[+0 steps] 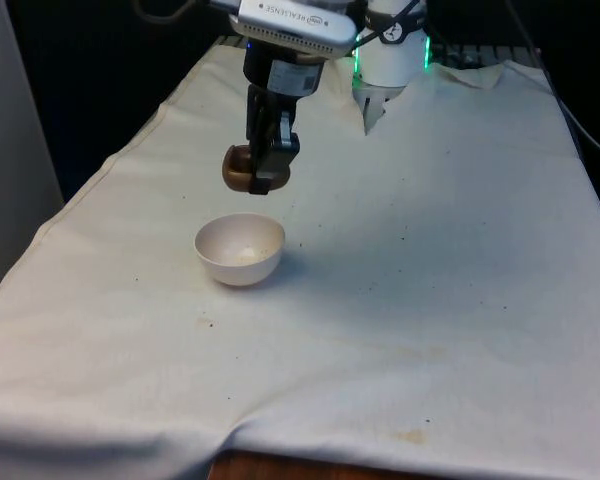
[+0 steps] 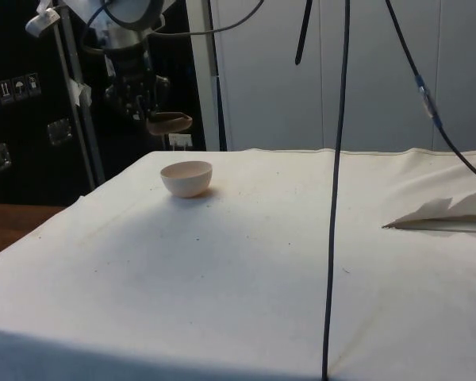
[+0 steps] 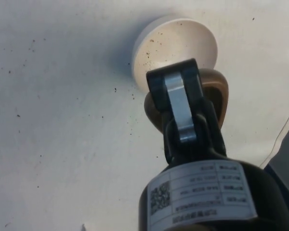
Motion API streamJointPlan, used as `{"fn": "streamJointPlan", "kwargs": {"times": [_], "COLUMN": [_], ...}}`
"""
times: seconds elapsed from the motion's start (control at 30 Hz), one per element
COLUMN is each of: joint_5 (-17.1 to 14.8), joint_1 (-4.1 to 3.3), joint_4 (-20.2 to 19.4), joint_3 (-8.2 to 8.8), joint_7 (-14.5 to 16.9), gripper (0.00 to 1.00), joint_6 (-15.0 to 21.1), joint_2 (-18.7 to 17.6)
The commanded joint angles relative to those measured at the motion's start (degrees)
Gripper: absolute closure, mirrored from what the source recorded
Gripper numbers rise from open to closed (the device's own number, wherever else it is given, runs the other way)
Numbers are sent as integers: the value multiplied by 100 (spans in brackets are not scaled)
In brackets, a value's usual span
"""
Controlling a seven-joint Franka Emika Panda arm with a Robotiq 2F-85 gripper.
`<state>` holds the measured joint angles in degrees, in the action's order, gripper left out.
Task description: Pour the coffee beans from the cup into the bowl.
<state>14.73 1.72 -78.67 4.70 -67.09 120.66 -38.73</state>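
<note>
A small brown cup (image 1: 236,170) hangs in the air, and my gripper (image 1: 265,170) is shut on its rim. The cup sits just behind and above a white bowl (image 1: 242,268) that stands on the cloth towards the front view's left. From the side, the cup (image 2: 170,122) is a short way above the bowl (image 2: 186,181), with the gripper (image 2: 145,107) beside it. In the wrist view one black finger (image 3: 180,103) covers most of the cup (image 3: 220,91), and the bowl (image 3: 176,43) lies beyond it. The bowl's inside looks pale, with only a few dark specks. I cannot see into the cup.
Tiny dark specks dot the white cloth (image 1: 400,300) around the bowl. The pointed grey tip of another arm's gripper shows at the side view's right. A thin black cable (image 2: 333,238) hangs in front of the side camera.
</note>
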Motion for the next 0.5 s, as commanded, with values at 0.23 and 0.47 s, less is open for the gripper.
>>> {"fn": "streamJointPlan", "kwargs": {"times": [0.23,0.47], "joint_5": [-86,-120], "joint_1": [46,0], "joint_4": [-80,-11], "joint_3": [-46,23], "joint_7": [275,470], "gripper": [100,100], "joint_6": [115,0], "joint_2": [52,6]}}
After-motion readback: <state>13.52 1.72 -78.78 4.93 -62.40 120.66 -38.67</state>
